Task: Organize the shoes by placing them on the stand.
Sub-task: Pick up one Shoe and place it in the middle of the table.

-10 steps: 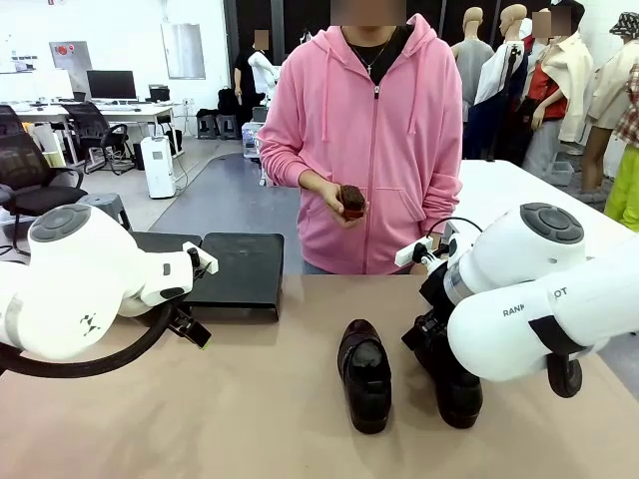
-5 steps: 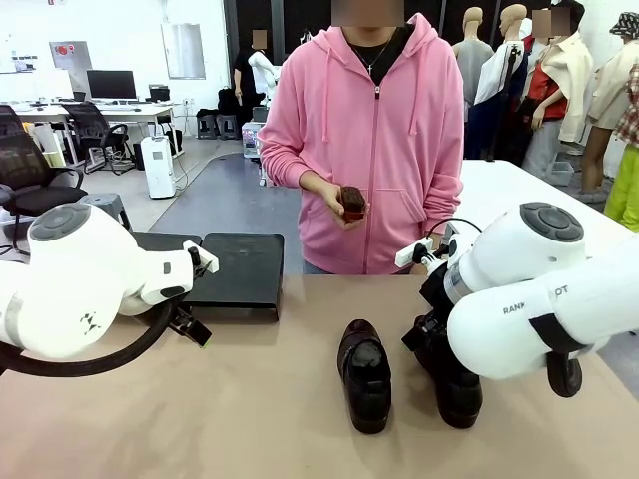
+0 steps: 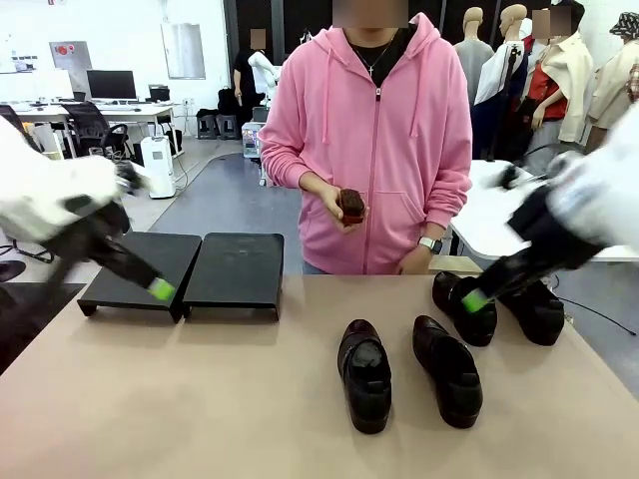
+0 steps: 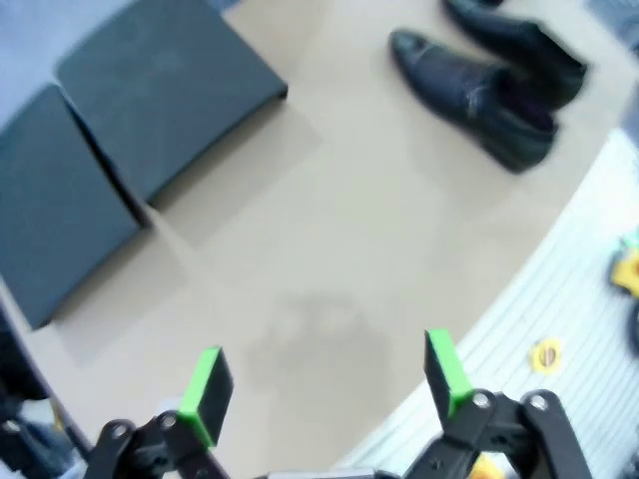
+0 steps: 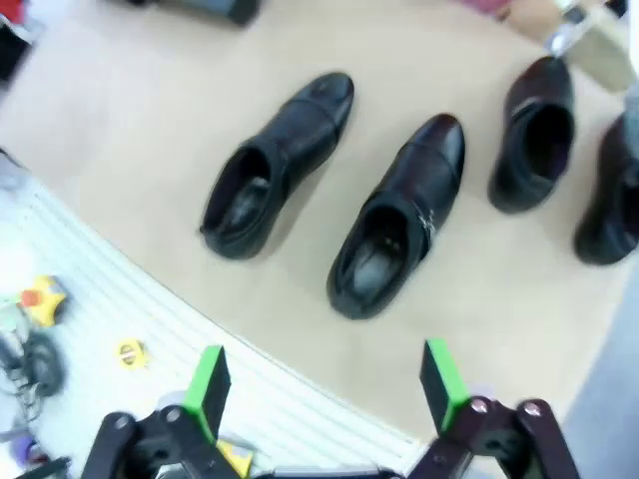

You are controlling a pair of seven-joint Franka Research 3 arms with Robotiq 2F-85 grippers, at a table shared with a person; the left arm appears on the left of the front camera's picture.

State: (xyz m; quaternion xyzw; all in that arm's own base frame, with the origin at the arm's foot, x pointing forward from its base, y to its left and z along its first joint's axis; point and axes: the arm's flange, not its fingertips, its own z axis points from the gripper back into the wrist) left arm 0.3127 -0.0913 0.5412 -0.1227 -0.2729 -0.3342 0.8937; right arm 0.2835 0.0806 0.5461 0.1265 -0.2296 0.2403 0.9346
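Four black glossy shoes lie on the right half of the table: one in the middle (image 3: 365, 374), one beside it (image 3: 448, 369), and two farther back (image 3: 464, 307) (image 3: 539, 311). The stand's two black panels (image 3: 140, 269) (image 3: 237, 271) sit at the back left with nothing on them. My left gripper (image 3: 157, 288) hangs blurred by the left panel's front edge; in the left wrist view it (image 4: 324, 384) is open above bare tabletop, the stand (image 4: 170, 90) ahead. My right gripper (image 3: 474, 299) is blurred over the back shoes; in the right wrist view it (image 5: 322, 387) is open, high above the shoes (image 5: 399, 215).
A person in a pink hoodie (image 3: 374, 140) stands at the far edge, holding a small dark object (image 3: 350, 204) in one hand. A white table (image 3: 499, 215) stands behind at the right. Striped floor with small yellow bits (image 5: 128, 351) lies beyond the near table edge.
Both arms have swung up and away from their low, close poses and are motion-blurred. The two back shoes at the right, hidden before by the right arm, are now uncovered.
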